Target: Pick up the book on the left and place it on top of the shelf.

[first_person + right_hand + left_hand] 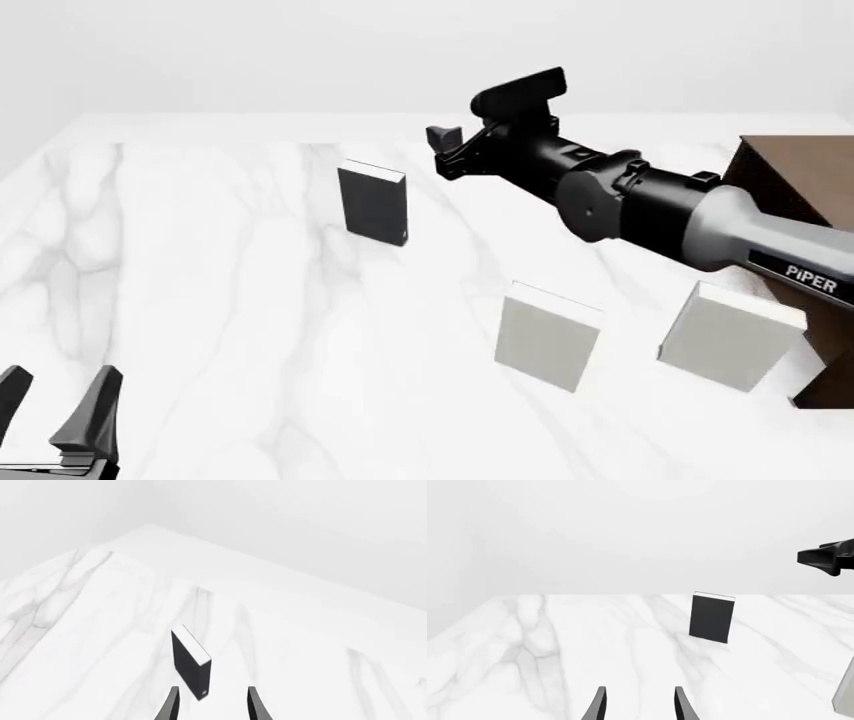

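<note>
The black-covered book [372, 203] stands upright on the marble counter [214, 300], toward the far left of the group, untouched and nowhere near its goal. The right arm reaches across from the right side, well above the counter, and its right gripper [501, 125] hangs just beside the book, up and to the right of it, without touching it. In the right wrist view the two fingers are spread with a clear gap, and the book [191, 663] sits just ahead of that gap, its spine edge toward the camera, so I'd judge the approach is lined up but the closing has not happened. The left gripper [56, 412] rests low at the near left corner, its fingers apart and holding nothing; from its own view the book [712, 617] is well ahead and off to one side. Two white-covered books [547, 335] [727, 335] stand nearer the front, to the right. The dark brown shelf [787, 180] is at the right edge, partly hidden behind the arm. So nothing of the job is done yet: grasping, lifting, carrying across and setting the book on the shelf's top all remain.
</note>
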Controlling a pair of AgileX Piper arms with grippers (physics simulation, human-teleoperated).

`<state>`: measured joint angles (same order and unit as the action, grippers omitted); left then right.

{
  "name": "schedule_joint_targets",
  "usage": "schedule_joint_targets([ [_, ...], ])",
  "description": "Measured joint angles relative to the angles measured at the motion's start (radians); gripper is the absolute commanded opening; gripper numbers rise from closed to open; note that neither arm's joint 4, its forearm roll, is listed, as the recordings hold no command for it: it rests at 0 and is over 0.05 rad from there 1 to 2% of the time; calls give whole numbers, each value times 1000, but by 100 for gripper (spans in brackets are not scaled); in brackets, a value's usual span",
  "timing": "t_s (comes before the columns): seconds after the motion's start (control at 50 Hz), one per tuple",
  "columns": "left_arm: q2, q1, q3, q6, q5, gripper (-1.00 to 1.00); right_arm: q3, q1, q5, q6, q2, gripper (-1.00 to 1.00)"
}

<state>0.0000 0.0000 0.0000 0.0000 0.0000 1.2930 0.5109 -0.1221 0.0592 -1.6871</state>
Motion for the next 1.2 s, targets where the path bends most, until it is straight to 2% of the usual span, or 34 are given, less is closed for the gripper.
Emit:
schedule_joint_targets([
  [0.76, 0, 0, 0, 0, 0, 100, 143, 12, -51, -44, -231, 100],
  [1.2, 0, 0, 0, 0, 0, 100, 201, 20, -60, -52, -323, 100],
])
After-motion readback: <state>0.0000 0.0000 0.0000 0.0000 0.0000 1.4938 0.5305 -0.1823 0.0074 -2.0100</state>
